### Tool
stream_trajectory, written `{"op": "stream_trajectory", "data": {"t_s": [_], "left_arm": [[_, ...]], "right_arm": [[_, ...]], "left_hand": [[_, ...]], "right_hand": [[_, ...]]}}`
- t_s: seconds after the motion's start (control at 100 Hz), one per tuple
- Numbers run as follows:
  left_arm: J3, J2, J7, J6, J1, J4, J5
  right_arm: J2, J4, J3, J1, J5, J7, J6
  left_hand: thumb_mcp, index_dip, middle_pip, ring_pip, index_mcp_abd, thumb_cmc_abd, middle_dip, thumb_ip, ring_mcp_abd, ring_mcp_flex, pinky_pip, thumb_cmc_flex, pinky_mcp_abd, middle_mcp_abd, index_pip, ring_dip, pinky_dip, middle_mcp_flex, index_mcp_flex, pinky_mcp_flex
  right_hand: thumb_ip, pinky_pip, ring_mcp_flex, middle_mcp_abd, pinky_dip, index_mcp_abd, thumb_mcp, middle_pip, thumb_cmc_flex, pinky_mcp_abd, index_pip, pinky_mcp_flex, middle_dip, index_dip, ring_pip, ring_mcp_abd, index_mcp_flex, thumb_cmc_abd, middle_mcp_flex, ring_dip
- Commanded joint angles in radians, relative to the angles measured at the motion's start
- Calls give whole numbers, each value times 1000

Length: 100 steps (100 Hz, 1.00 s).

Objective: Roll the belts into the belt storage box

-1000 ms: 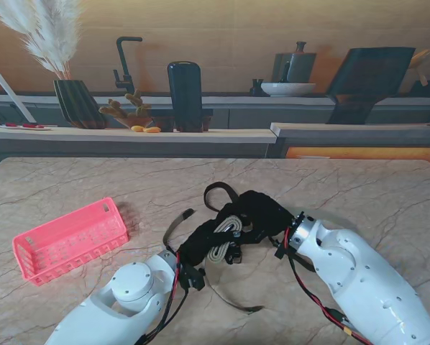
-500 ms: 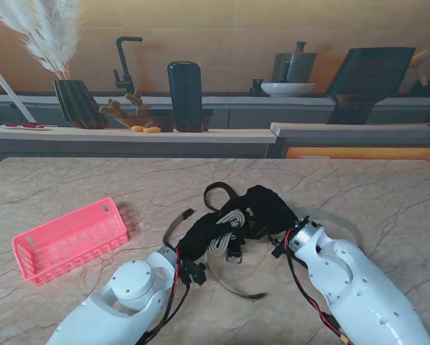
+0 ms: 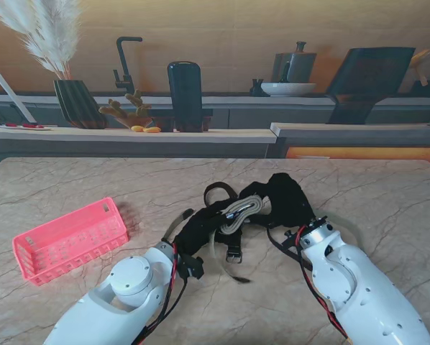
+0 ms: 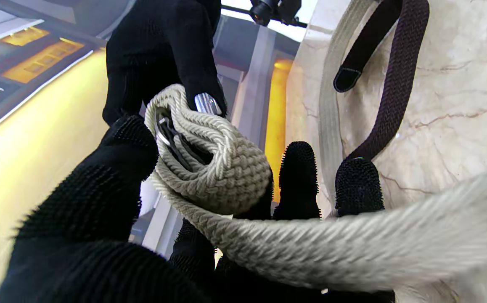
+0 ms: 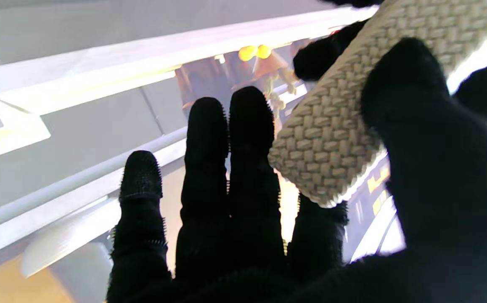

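Both black-gloved hands meet at mid-table around a cream woven belt (image 3: pixel 242 210), partly coiled into a roll (image 4: pixel 216 164) with a metal buckle showing inside. My left hand (image 3: pixel 200 228) pinches the roll between thumb and fingers. My right hand (image 3: pixel 287 200) grips the same roll (image 5: pixel 332 139) from the other side with thumb over it. The belt's loose tail (image 3: pixel 226 262) hangs to the table nearer to me. A dark belt (image 3: pixel 216 191) loops on the table just beyond the hands. The pink storage box (image 3: pixel 70 240) sits at the left, apart from both hands.
The marble table (image 3: pixel 359 188) extends to a ledge at the far edge. Beyond it stands a counter with a vase (image 3: pixel 77 102), a black faucet (image 3: pixel 125 63), a dark cylinder (image 3: pixel 185 95) and a bowl (image 3: pixel 287 88).
Both hands have lifted the cream roll and shifted it farther from me and to the right. The right hand drew back toward the right; the tail's end has moved farther from me.
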Motion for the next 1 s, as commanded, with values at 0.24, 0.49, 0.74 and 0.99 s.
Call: {"op": "stream_trajectory", "data": {"t_s": [0.24, 0.49, 0.74, 0.99], "left_arm": [[2, -10, 50, 19, 16, -14, 0], [16, -24, 95, 19, 20, -16, -12], [44, -46, 139, -8, 17, 1, -61], [81, -70, 199, -72, 20, 12, -95]], "right_arm": [[-16, 1, -21, 8, -5, -117, 55], [-28, 2, -38, 22, -12, -194, 100], [-37, 13, -64, 46, -16, -246, 132], [-41, 39, -99, 74, -17, -264, 158]], "left_hand": [[-29, 18, -3, 9, -26, 26, 21, 29, 11, 0, 27, 36, -17, -20, -16, -9, -16, 11, -7, 27], [-28, 21, -5, 18, -24, 22, 18, 29, 7, -11, 41, 29, -43, -18, -9, -11, -18, -11, -15, 29], [-6, 19, -30, -84, -26, -1, -15, 23, -1, -63, -7, -11, -106, -6, -5, -109, -55, -67, -25, 14], [18, 12, -61, -170, -41, -31, -47, 14, -36, -171, -95, -83, -178, -19, -13, -184, -100, -182, -83, -17]], "right_hand": [[93, 58, -63, -32, -29, -78, 116, 71, 134, 30, 309, -34, -18, 82, 55, -44, 119, 142, 23, -17], [105, 96, -84, -24, -50, -66, 100, 103, 145, 43, 317, -56, -40, 76, 90, -34, 103, 154, 3, -24], [110, 118, -94, -20, -64, -58, 94, 117, 151, 48, 322, -67, -51, 71, 108, -28, 95, 160, -7, -28], [113, 140, -105, -15, -78, -50, 88, 132, 156, 56, 327, -79, -56, 67, 127, -21, 86, 166, -17, -31]]}}
